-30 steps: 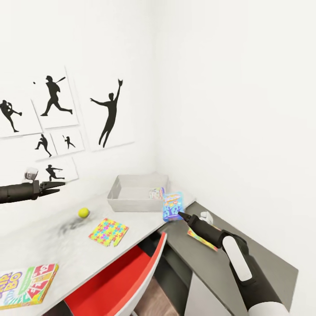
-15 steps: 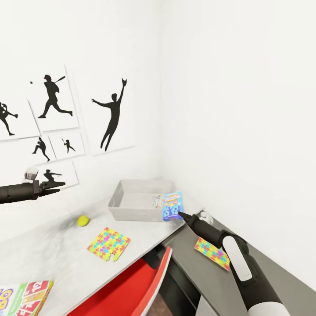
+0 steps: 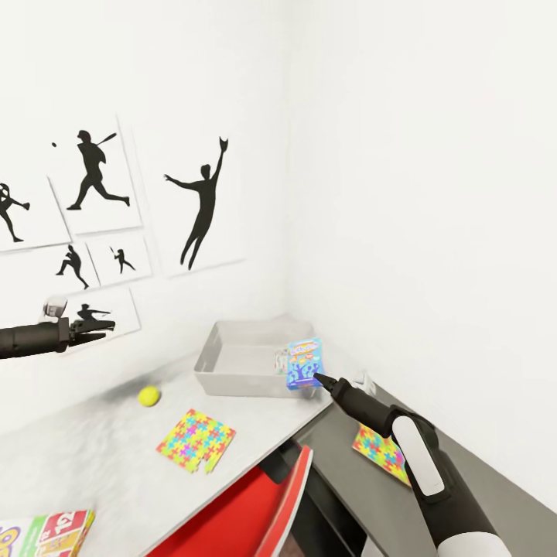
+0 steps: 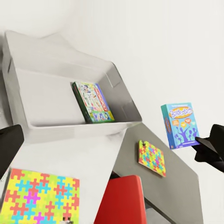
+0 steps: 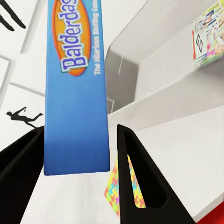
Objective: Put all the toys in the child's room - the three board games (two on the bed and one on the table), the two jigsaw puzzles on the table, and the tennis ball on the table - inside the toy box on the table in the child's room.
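The blue board game is a small upright box with a blue cover, an orange oval title panel and dark purple printed figures; the right wrist view shows the lettering "Balderdas" on its blue side. The right gripper holds it by the lower edge, one finger on each side of the box, clamped against it. The box hangs in the air at the near right corner of the toy box, level with its rim.

The toy box is a shallow light-grey bin with sloping walls, set on the pale counter in the room corner. A second board game, with a white-green cover, lies inside it against one wall. The tennis ball rests on the counter to the left of the toy box, well apart from it. One jigsaw puzzle lies flat on the pale counter, nearer than the ball. The other jigsaw puzzle lies on the lower dark grey counter section, partly hidden by the right arm. The Skip-Bo game lies at the near left edge of the pale counter. A red chair stands under the counter edge.

The left gripper hovers well above the counter at the left; its jaws are wide open and hold nothing. Baseball silhouette pictures hang on the wall behind.

The left wrist view shows the toy box interior and the held box with clear space around it.
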Available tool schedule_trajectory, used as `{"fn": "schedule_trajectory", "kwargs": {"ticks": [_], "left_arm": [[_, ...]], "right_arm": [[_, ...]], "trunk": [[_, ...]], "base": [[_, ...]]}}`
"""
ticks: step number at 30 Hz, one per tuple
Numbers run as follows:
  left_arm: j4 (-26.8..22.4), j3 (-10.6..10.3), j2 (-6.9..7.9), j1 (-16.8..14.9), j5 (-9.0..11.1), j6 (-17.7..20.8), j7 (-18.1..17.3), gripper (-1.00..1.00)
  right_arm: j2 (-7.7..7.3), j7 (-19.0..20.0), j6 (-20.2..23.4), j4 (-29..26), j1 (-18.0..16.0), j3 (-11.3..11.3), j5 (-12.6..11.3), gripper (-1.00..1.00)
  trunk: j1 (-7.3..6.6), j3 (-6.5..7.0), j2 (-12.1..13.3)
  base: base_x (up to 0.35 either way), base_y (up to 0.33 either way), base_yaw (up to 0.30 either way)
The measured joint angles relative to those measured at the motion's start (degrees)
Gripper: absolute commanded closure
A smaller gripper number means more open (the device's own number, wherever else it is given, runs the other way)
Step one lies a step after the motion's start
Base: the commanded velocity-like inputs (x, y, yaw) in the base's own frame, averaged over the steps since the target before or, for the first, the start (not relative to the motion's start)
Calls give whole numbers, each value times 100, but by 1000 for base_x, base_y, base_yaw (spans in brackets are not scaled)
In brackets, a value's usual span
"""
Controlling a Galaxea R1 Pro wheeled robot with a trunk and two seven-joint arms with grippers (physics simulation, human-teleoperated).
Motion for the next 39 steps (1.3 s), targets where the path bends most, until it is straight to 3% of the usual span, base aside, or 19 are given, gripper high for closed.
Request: {"fn": "schedule_trajectory", "kwargs": {"ticks": [32, 39], "left_arm": [[0, 3, -2, 4, -5, -7, 3, -100], [7, 3, 0, 9, -34, -28, 43, -100]], "right_arm": [[-12, 13, 8, -4, 0, -13, -11, 100], [69, -34, 94, 58, -153, -34, -208, 100]], "trunk": [[2, 0, 0], [2, 1, 1]], "base": [[11, 0, 0], [0, 0, 0]]}}
